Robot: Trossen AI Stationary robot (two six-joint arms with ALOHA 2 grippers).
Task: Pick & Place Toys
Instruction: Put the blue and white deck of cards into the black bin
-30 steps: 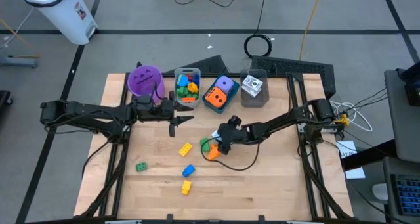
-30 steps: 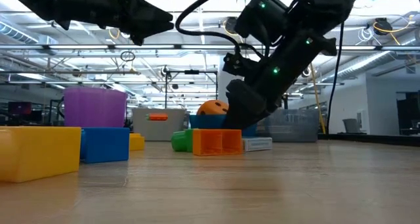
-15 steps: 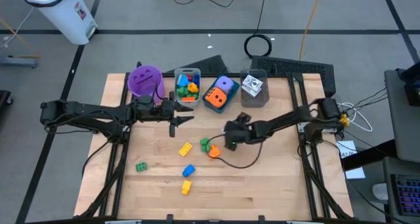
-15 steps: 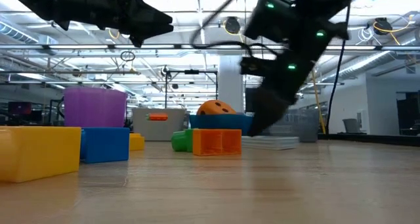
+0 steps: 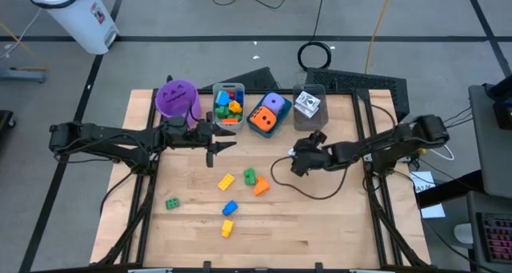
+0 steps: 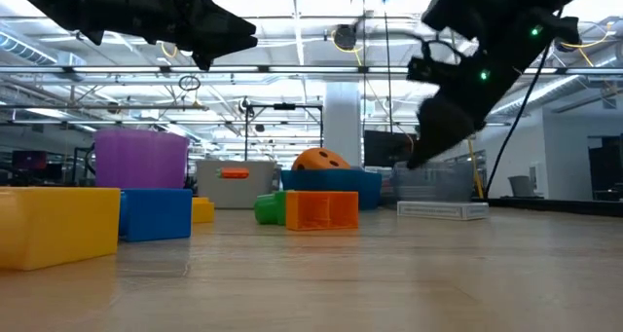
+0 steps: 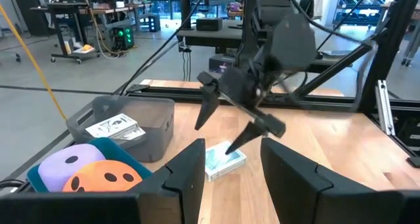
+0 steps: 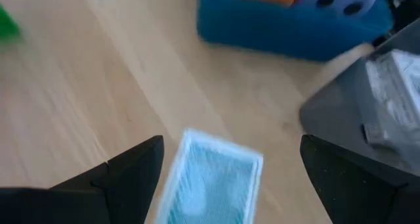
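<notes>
My right gripper point(image 5: 296, 164) is open and hangs a little above a small pale printed box point(image 7: 224, 160) that lies flat on the table right of the centre; the box also shows between the fingers in the right wrist view point(image 8: 211, 183). An orange brick point(image 5: 261, 186), a green brick point(image 5: 250, 176) and a yellow brick point(image 5: 226, 181) lie to its left. A blue brick point(image 5: 230, 208), a yellow brick point(image 5: 227, 227) and a green brick point(image 5: 172, 202) lie nearer the front. My left gripper point(image 5: 219, 151) is open and empty, held above the table in front of the bins.
Along the far edge stand a purple cup point(image 5: 176, 97), a clear bin point(image 5: 229, 106) with bricks, a blue bin point(image 5: 269, 115) with an orange and a purple die, and a grey bin point(image 5: 309, 106) with a printed cube. A black cable point(image 5: 308, 194) loops over the table.
My right gripper has gone from the orange and green bricks toward the table's right edge and has risen. The pale box has slid along the table the same way and now lies flat below the gripper. The bricks have stayed in place.
</notes>
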